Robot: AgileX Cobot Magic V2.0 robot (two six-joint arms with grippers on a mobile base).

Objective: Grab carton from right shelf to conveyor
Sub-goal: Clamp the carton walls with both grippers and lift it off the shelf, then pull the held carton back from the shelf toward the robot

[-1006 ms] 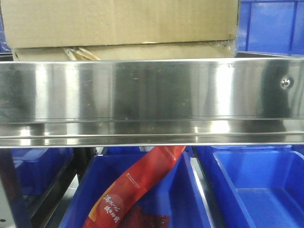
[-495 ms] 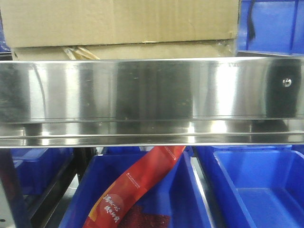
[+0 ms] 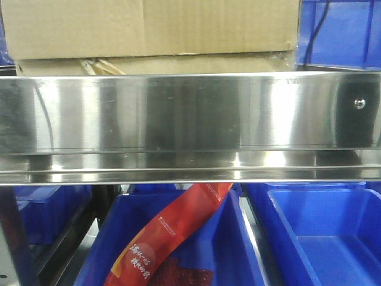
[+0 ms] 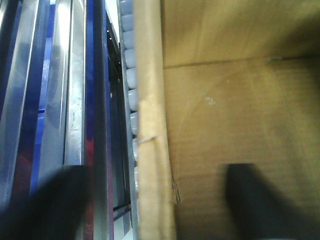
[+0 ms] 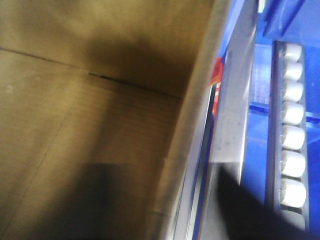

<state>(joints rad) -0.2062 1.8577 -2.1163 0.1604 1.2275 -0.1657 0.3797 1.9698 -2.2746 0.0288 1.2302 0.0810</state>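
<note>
Near and low in the front view: a deep blue open plastic bin (image 3: 223,256), holding a long glossy red packet (image 3: 172,229) printed with pale characters, slanted from near left up to far right. Just beside it on the right, a second blue open plastic bin (image 3: 333,256). At the left edge, part of a third blue plastic bin (image 3: 44,208), mostly in shadow. Far up on the right, a blue plastic crate (image 3: 345,33), crossed by a thin black cable (image 3: 318,24). In the right wrist view, a blurred row of white cylindrical rollers (image 5: 292,135) in a grey metal track; a similar pale row in the left wrist view.
</note>
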